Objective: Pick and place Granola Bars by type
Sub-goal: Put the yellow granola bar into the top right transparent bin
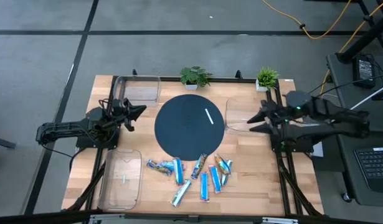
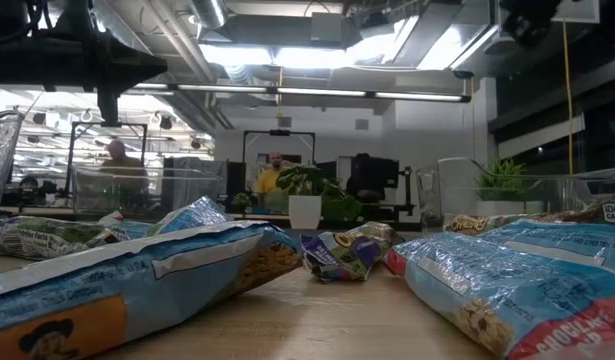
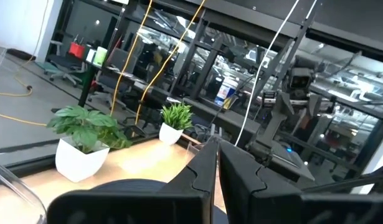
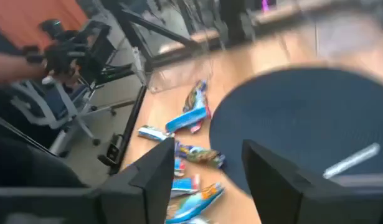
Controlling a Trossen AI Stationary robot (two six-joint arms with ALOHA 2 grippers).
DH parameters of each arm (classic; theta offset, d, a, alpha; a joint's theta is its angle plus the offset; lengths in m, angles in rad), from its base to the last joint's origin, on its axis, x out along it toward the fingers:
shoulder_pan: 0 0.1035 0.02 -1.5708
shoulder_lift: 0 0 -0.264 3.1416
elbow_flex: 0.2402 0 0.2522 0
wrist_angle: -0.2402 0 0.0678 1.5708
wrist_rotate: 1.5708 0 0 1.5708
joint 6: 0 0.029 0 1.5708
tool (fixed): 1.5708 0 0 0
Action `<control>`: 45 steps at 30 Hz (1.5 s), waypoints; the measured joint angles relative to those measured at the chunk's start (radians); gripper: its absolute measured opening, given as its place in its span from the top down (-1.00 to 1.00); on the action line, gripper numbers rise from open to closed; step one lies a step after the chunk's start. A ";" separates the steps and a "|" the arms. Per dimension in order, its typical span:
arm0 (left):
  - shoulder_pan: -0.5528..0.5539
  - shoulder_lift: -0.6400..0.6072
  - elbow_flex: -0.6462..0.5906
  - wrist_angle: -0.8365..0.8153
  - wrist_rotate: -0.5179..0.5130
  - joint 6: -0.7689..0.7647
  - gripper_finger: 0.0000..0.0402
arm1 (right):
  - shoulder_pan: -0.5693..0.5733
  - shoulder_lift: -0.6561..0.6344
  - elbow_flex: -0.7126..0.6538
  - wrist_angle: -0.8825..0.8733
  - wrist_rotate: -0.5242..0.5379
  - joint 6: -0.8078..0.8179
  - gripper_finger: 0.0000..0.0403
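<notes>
The left end effector [image 1: 140, 111] hangs above the worktop [image 1: 260, 180] near its left edge, beside the dark round mat [image 1: 185, 134]. Its fingers [image 3: 203, 168] are pressed together and hold nothing. In the left wrist view the two fingers meet with almost no gap, and two small potted plants [image 3: 85, 134] stand behind them at the far edge.

The right end effector [image 1: 253, 121] is above the right side of the worktop, just beside the mat, over a clear bin [image 1: 238, 115]. Its fingers [image 4: 157, 171] stand apart, about half open, and there is nothing between them.

The granola bars [image 1: 191, 174] lie in a loose group along the near edge of the worktop, in front of the mat. Most wrappers are shiny blue; some show green or brown. In the low view they fill the front, with one big blue wrapper at each side and a small crumpled one between them.

A thin white stick mark [image 1: 209, 116] is on the mat. One clear bin [image 1: 119, 180] stands at the near left corner and another [image 1: 138, 88] at the far left corner. People are sitting in the room behind the worktop.
</notes>
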 joint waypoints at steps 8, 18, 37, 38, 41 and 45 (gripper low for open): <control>0.000 0.000 0.000 -0.051 0.006 0.055 0.94 | 0.000 0.286 0.070 0.082 0.000 0.068 0.00; 0.000 0.000 0.000 -0.127 0.117 0.040 0.93 | 0.051 0.490 0.062 0.106 -0.061 0.162 0.00; 0.000 0.000 0.000 -0.141 0.195 0.101 0.94 | 0.220 0.762 0.361 -0.285 0.194 0.398 0.00; 0.000 0.000 0.000 -0.145 0.202 0.102 0.94 | 0.228 0.778 0.372 -0.282 0.204 0.428 0.00; 0.000 0.000 0.000 -0.160 0.240 0.128 0.93 | 0.253 0.826 0.384 -0.283 0.233 0.518 0.00; 0.000 0.000 0.000 -0.169 0.267 0.138 0.93 | 0.279 0.889 0.384 -0.292 0.252 0.620 0.00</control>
